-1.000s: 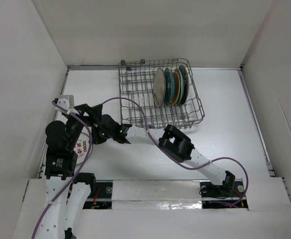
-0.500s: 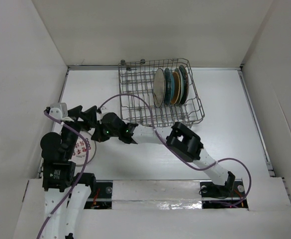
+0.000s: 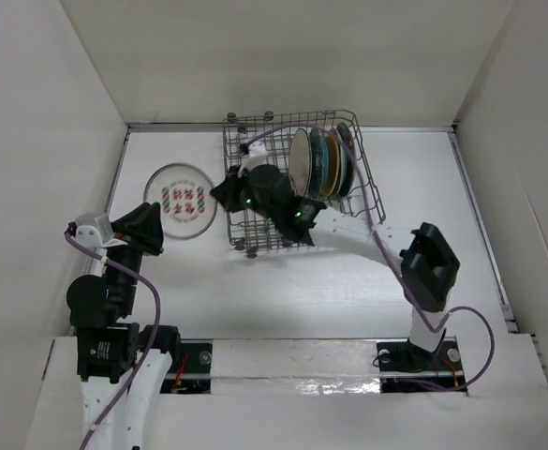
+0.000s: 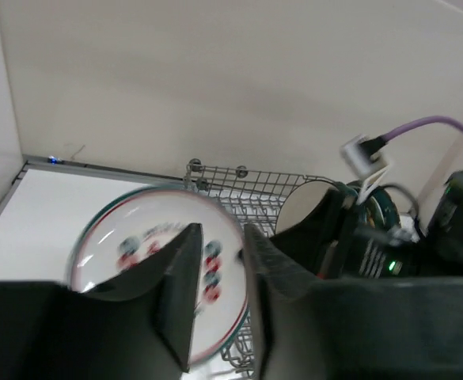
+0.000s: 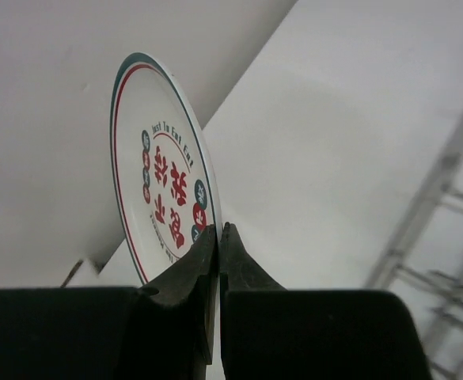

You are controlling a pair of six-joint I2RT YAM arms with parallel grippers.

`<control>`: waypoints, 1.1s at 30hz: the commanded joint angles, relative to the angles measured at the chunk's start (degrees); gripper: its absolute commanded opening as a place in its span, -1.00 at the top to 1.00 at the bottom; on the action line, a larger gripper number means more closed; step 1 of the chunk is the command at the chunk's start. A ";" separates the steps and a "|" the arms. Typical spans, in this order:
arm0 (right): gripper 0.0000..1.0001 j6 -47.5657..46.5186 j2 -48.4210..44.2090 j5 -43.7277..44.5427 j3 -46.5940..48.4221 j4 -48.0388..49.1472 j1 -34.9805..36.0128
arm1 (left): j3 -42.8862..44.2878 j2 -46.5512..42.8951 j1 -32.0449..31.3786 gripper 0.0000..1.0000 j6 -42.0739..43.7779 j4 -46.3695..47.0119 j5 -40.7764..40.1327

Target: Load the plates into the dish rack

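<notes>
**last plate is off the table and in the right gripper**

a second ago the white plate with red characters lay flat on the table close to the left arm, with both grippers crowded over it. now the right gripper has it. its two fingers are pinched almost together on the plate's rim. the plate juts out beyond the fingertips, with its printed face turned toward the top camera. the left gripper has drawn back. its fingers stand a narrow gap apart with nothing between them, and the plate shows beyond their tips, not touching.

the dish rack lies directly under the right wrist and stretches away to the gripper's right, so the plate hangs just off the rack's left end. the pick-up looks done. what is left is probably to swing the plate back over the wires and lower it on edge into the free tines.

count: one plate is in the gripper. the standing plates in the rack, on the far side from the fingertips, number four or five. they overlap too tightly to be sure. there is one rack.
</notes>
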 commanded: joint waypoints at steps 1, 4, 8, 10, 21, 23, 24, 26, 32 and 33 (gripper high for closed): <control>1.00 -2.82 -5.97 11.19 -3.71 3.24 -7.29 | -0.57 0.80 -0.23 0.59 0.00 2.62 0.01; 1.00 -7.30 -8.61 20.33 -3.97 -1.77 -11.16 | -0.66 1.15 -0.23 0.81 -0.17 2.53 -0.25; 1.00 -12.66 -6.96 29.30 -1.26 -7.40 -13.81 | -0.75 1.85 -0.23 0.72 -0.61 2.62 -0.34; 1.00 -14.51 -5.37 34.75 1.63 -9.51 -14.60 | -0.92 1.94 -0.23 0.56 -0.61 2.53 -0.25; 1.00 -19.53 5.18 45.74 12.90 -17.95 -15.74 | -0.92 3.08 -0.23 -0.09 -0.96 2.36 -0.25; 1.00 -19.88 5.71 46.10 13.25 -18.04 -15.74 | -0.84 3.43 -0.23 -0.18 -1.05 2.44 -0.16; 1.00 -19.88 5.88 45.75 13.34 -17.95 -15.74 | -0.83 3.61 -0.23 -0.24 -1.05 2.36 -0.16; 1.00 -20.14 6.49 45.49 13.78 -18.22 -15.74 | -0.83 3.70 -0.23 -0.30 -1.05 2.44 -0.07; 1.00 -19.97 8.78 44.61 14.92 -19.27 -13.91 | -0.83 3.79 -0.23 -0.39 -0.96 2.27 -0.25; 1.00 -19.97 9.65 44.87 15.01 -19.62 -13.90 | -0.83 3.61 -0.23 -0.40 -1.05 2.35 -0.25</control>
